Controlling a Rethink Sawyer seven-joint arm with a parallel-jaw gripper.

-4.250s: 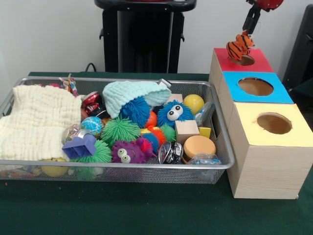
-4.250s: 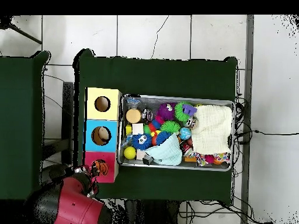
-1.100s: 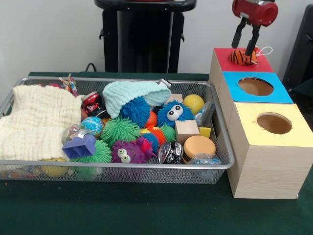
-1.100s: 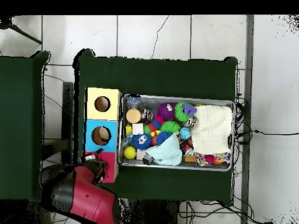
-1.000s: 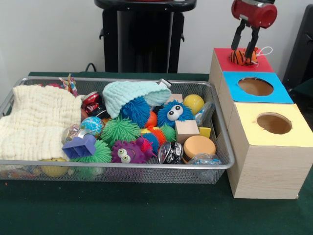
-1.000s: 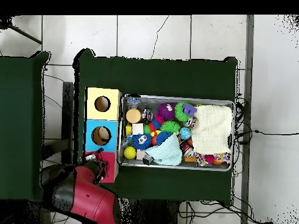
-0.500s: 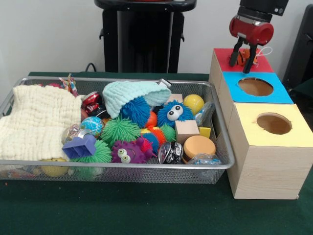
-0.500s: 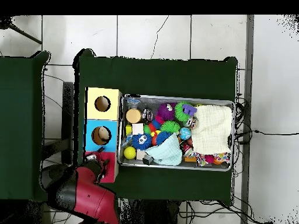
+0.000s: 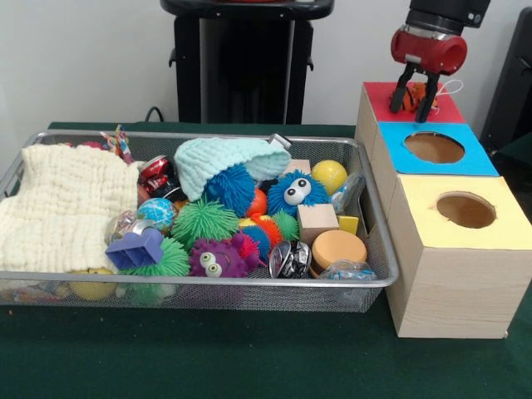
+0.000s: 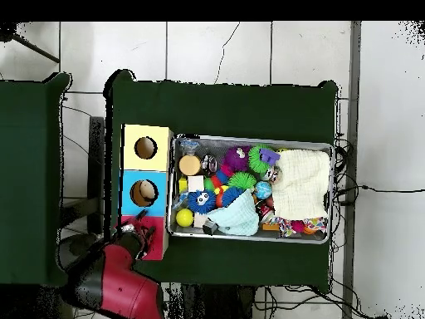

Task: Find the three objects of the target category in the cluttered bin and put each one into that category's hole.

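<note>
My gripper (image 9: 413, 101) hangs open over the red-topped box (image 9: 376, 101), its two black fingers spread on either side of that box's hole. Between and behind the fingers shows a little of an orange striped tiger toy (image 9: 414, 88), low at the hole, with a white string loop (image 9: 454, 83) trailing to the right. The fingers do not hold it. From overhead my red arm (image 10: 116, 282) covers most of the red box (image 10: 156, 242). The wire bin (image 9: 366, 279) holds fuzzy and spiky balls, among them a blue one with eyes (image 9: 297, 192) and a purple one with eyes (image 9: 214, 259).
A blue-topped box (image 9: 397, 133) and a yellow-topped box (image 9: 420, 193), each with a round hole, stand in line before the red one. A cream cloth (image 9: 58, 208), a mint knit hat (image 9: 224, 158), a wooden cube (image 9: 317, 221), an orange disc (image 9: 338, 247) and a yellow ball (image 9: 329, 175) fill the bin.
Four seconds ago the tiger toy hung from the gripper above the red box. It has since been let go at the hole, and the gripper has dropped lower around it, open.
</note>
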